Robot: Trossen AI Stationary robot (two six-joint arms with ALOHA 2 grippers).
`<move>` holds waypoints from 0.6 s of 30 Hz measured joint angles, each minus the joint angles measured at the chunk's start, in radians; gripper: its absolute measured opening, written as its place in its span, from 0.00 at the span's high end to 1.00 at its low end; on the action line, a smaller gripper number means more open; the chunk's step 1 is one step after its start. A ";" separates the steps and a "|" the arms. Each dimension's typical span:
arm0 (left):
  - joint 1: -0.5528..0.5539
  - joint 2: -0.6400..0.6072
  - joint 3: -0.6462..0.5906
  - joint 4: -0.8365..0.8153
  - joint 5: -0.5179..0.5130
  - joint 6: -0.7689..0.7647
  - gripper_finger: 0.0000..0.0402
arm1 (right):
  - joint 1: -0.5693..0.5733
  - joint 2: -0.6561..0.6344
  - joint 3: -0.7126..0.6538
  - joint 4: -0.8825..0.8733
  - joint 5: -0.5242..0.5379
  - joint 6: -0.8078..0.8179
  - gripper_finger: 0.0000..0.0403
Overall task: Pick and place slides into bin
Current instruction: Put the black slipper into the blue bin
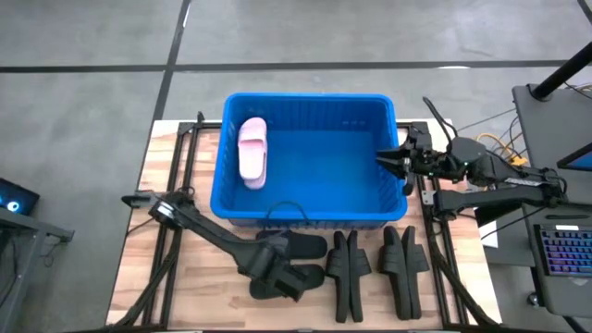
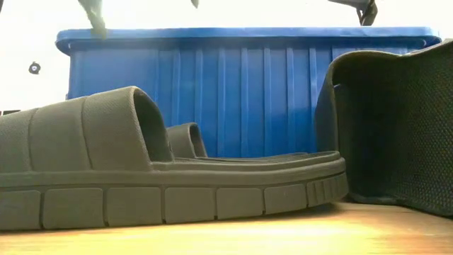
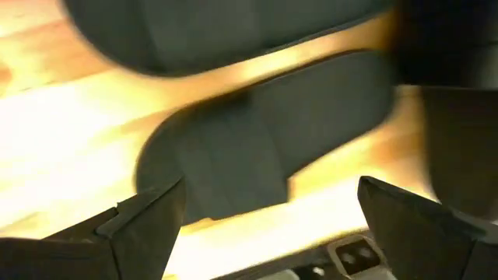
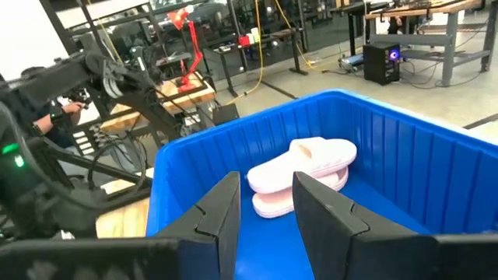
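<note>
The blue bin (image 1: 305, 157) stands at the table's middle and fills the back of the low view (image 2: 241, 92). A pale pink pair of slides (image 1: 252, 153) lies stacked on the bin's floor by its left wall, and also shows in the right wrist view (image 4: 303, 167). Several black slides (image 1: 347, 268) lie or stand on edge on the table in front of the bin. My left gripper (image 3: 272, 225) is open, moving well above one black slide (image 3: 257, 148) that lies flat. My right gripper (image 1: 387, 164) is open and empty over the bin's right rim.
In the low view one black slide (image 2: 170, 177) lies sole down close by, and another (image 2: 396, 127) stands on its side at the right. Metal frame rails (image 1: 176, 166) run along the table's sides. A keyboard (image 1: 566, 248) sits off the table's right.
</note>
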 joint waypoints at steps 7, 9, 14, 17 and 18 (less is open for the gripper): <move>-0.007 0.063 -0.012 0.015 0.039 -0.072 0.10 | 0.000 0.002 0.000 0.000 0.000 0.000 0.72; -0.003 0.078 -0.016 0.053 0.039 -0.075 0.10 | 0.000 0.002 0.000 0.001 0.000 0.000 0.72; -0.002 0.115 -0.024 0.045 0.043 -0.124 0.10 | 0.000 0.002 0.000 0.000 0.000 0.000 0.72; -0.002 0.140 -0.026 0.017 0.048 -0.169 0.10 | 0.000 0.002 0.000 0.000 0.000 0.000 0.72; -0.002 0.144 -0.027 0.016 0.051 -0.196 0.10 | 0.000 0.002 0.000 -0.001 0.000 0.000 0.72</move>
